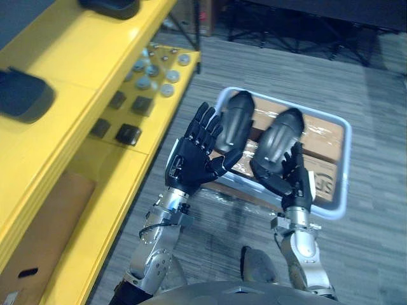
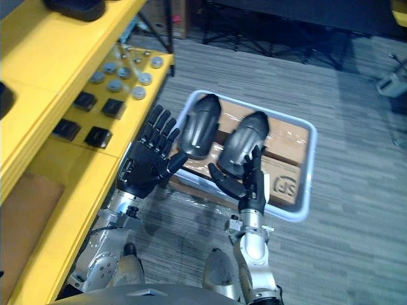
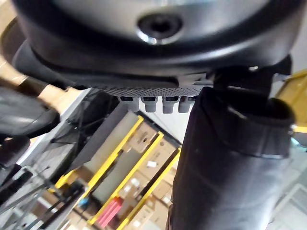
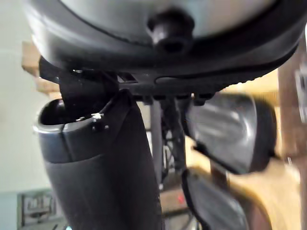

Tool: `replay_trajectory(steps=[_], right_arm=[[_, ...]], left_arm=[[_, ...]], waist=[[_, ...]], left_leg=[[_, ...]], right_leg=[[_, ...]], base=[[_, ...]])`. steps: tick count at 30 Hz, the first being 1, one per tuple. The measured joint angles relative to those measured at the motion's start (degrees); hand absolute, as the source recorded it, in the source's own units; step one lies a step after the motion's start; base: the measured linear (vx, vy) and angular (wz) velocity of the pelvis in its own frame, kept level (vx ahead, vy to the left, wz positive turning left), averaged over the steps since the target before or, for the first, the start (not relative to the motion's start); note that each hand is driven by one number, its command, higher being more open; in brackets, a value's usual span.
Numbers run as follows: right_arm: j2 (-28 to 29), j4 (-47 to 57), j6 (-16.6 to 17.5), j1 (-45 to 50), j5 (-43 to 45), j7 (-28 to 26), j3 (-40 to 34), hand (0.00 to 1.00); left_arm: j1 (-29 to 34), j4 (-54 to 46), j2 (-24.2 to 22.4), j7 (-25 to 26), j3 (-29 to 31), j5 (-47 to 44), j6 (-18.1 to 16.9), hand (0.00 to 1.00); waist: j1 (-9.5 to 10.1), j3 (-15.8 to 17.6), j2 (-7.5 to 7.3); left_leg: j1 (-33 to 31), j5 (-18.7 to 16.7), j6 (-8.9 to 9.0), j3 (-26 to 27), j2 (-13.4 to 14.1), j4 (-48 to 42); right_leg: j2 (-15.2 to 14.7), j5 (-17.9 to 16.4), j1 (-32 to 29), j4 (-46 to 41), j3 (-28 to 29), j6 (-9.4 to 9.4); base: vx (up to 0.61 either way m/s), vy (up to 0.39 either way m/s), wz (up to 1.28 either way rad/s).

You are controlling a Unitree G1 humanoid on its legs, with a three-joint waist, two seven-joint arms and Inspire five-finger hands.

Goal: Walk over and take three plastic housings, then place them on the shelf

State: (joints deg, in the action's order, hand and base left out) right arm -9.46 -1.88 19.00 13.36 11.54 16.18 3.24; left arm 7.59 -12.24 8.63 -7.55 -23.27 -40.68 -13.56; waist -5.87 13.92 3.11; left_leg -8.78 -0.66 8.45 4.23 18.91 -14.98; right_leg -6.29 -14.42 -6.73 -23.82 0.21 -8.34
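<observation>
Both hands are raised in front of the robot. The left hand [image 1: 194, 159] is spread wide, with straight fingers and its thumb angled towards the lower end of the left housing [image 1: 234, 121]. I cannot tell whether thumb and shell actually touch. The right hand [image 1: 296, 178] is also open and stands edge-on, fingers pointing up along the near side of the right housing [image 1: 280, 143] and thumb jutting beneath it. Nothing is curled round either piece.

Both dark, rounded shells lie side by side inside the white tray [image 1: 347, 165], over brown cardboard [image 1: 321, 136], with the grey floor [image 1: 375, 95] around it.

Well off to the robot's left runs the yellow shelf [image 1: 76, 70]. Its upper level carries two dark rounded shapes [image 1: 22, 95] (possibly housings already delivered, though I cannot be sure). A lower level holds round discs [image 1: 156, 70] and small black blocks [image 1: 127, 133].

By my reading the walk-over is finished and the job sits at the pick-up stage. No housing is gripped yet, so closing on one, lifting it, turning left and setting it on the shelf all remain to be done.
</observation>
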Motion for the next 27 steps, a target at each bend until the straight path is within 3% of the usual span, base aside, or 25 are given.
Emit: replay_trajectory(steps=[2,4,5,6,8,9,10,13,16,20,25,27], right_arm=[[-1.62,0.29,-0.05,2.14,-0.34,1.69,-4.25,1.0],[-2.05,0.29,-0.84,2.72,-1.12,2.24,-7.04,1.0],[-2.41,0.28,-1.44,2.48,-1.09,2.26,-8.21,1.0],[-3.12,0.28,-1.96,1.88,-1.14,2.52,-9.35,1.0],[-3.39,0.24,-2.02,1.24,-1.07,3.03,-9.61,1.0],[-3.22,-0.65,-2.05,-0.27,-1.03,3.5,-9.41,1.0],[-3.06,-0.87,-2.07,-0.69,-1.02,3.66,-9.38,1.0],[-2.43,-4.27,-2.88,-5.92,-1.06,5.38,-10.63,1.0],[-2.75,-12.18,-3.76,-15.95,0.92,8.6,-16.74,1.0],[-11.49,-24.29,-5.99,-32.19,6.7,13.78,-20.7,1.0],[-20.94,-34.62,-6.25,-45.44,9.74,14.11,-18.81,1.0],[-24.01,-38.72,-6.25,-49.28,10.49,13.29,-16.35,1.0]], left_arm=[[0.02,1.32,-0.98,-0.43,-0.79,-2.32,0.04,1.0],[0.12,1.72,-1.75,-1.12,-0.76,-3.58,0.02,1.0],[0.14,1.72,-2.02,-1.43,-0.76,-3.58,-0.03,1.0],[0.15,1.7,-2.05,-1.61,-0.76,-3.46,-0.09,1.0],[-0.06,1.58,-2.1,-1.65,-0.67,-3.47,-0.09,1.0],[-0.09,1.61,-1.88,-1.63,-0.23,-3.23,-0.08,1.0],[-0.1,1.61,-1.76,-1.63,-0.08,-3.19,-0.08,1.0],[-0.35,1.45,-0.88,-2.26,1.77,-3.18,0.87,1.0],[-2.21,1.45,0.69,-2.27,2.91,-3.04,1.58,1.0],[-8.34,1.45,1.56,-1.01,2.56,0.38,1.78,1.0],[-9.81,2.04,1.35,-1.12,1.96,0.34,2.56,1.0],[-10.98,4.92,1.12,-1.3,1.26,0.25,2.54,1.0]], waist=[[-0.95,0.09,0.66],[-0.83,-0.12,1.2],[-0.71,-0.58,2.01],[-0.72,-1.16,2.97],[-0.7,-1.2,3.83],[0.13,-0.71,3.32],[0.34,-0.57,3.09],[1.25,0.84,0.85],[1.62,3.49,-0.25],[3.06,8.06,0.9],[4.44,9.53,3.19],[4.91,9.57,3.27]], left_leg=[[0.75,2.54,-3.23,1.21,-0.32,-1.07],[1.83,3.48,-3.13,2.02,-0.76,0.56],[2.0,2.46,-2.31,1.52,-1.58,1.02],[2.35,-0.59,-2.3,0.82,-4.65,1.08],[2.34,-4.45,-2.55,0.27,-6.34,1.26],[2.06,-6.25,-0.2,-0.15,-7.22,1.17],[2.07,-6.29,-0.17,0.01,-7.51,1.05],[0.18,-6.37,-0.21,1.38,-9.12,-0.01],[-3.74,-6.19,-0.57,0.34,-10.1,-2.05],[-9.52,-5.19,-0.53,-2.33,-10.91,-3.98],[-12.88,-3.52,-0.74,-3.83,-10.48,-3.73],[-13.66,-3.35,-0.81,-3.85,-10.36,-3.75]], right_leg=[[-0.29,-0.21,0.89,-0.07,-0.41,0.49],[-0.74,-0.45,-0.02,0.81,-0.19,2.21],[-1.0,-0.14,-0.83,1.59,0.78,2.37],[-1.69,0.91,-1.84,3.19,2.56,1.8],[-1.83,2.85,-2.57,4.58,3.66,1.38],[-2.09,4.84,-3.92,5.31,5.31,-0.09],[-2.24,5.26,-4.12,5.54,5.75,-0.3],[-4.28,10.7,-3.54,12.3,6.44,-1.49],[-5.8,16.35,-2.06,19.03,2.5,-1.21],[-6.41,19.23,-3.47,22.31,-1.33,-1.3],[-5.62,21.08,-5.86,23.13,-2.87,-1.0],[-5.49,21.76,-6.72,23.12,-3.18,-0.79]], base=[[-0.16,-0.117,-0.14],[-0.18,-0.017,-0.32],[-0.15,0.122,-0.46],[-0.12,0.149,-0.47],[-0.09,0.18,-0.41],[-0.07,0.166,-0.43],[-0.14,0.244,-0.52],[-0.11,0.179,-0.22],[-0.09,0.113,0.1],[-0.12,0.043,0.33],[-0.02,-0.026,0.09],[0.0,0.002,-0.04]])
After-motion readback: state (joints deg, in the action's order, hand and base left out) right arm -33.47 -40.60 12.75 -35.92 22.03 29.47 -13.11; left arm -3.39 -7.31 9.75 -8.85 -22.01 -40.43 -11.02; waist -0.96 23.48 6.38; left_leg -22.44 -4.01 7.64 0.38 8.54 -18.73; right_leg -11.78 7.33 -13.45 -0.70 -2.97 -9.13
